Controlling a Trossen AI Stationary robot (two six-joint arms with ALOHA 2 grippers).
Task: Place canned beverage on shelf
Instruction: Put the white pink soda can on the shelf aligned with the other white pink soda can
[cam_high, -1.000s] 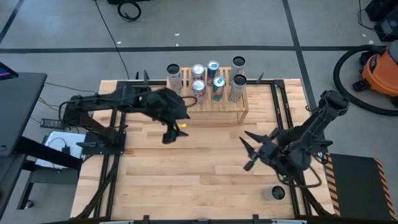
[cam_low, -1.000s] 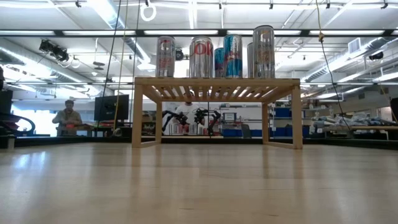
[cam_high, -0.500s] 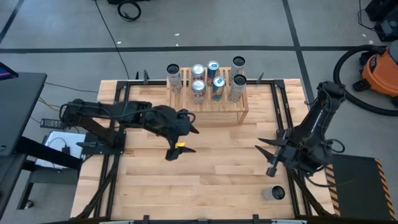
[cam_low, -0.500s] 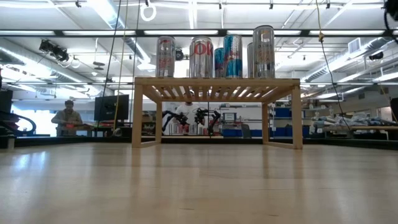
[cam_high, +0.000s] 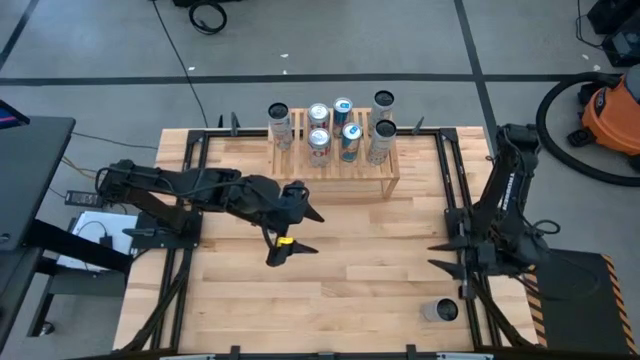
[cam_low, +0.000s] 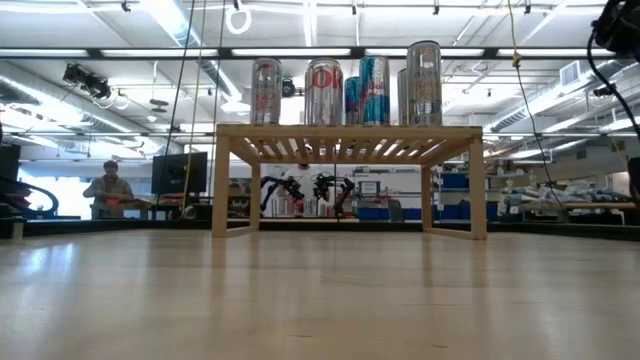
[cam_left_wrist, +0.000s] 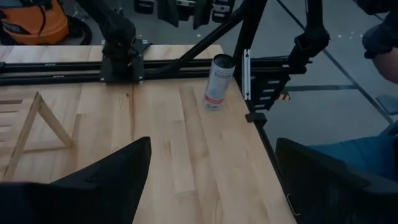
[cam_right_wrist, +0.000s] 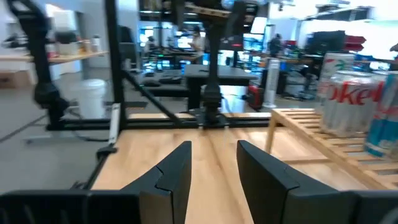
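— Jaws: how are they being held?
— Left gripper (cam_high: 303, 230) is being held apart, empty, mid-table; right gripper (cam_high: 443, 254) is being held narrowly parted, empty, near a lone can (cam_high: 440, 311).
— Shelf (cam_high: 345, 178)?
— Seven cans are being carried at the table's far edge.

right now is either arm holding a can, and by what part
Nothing is held. The left gripper and right gripper both have empty fingers; the loose can stands untouched at the table's near right edge.
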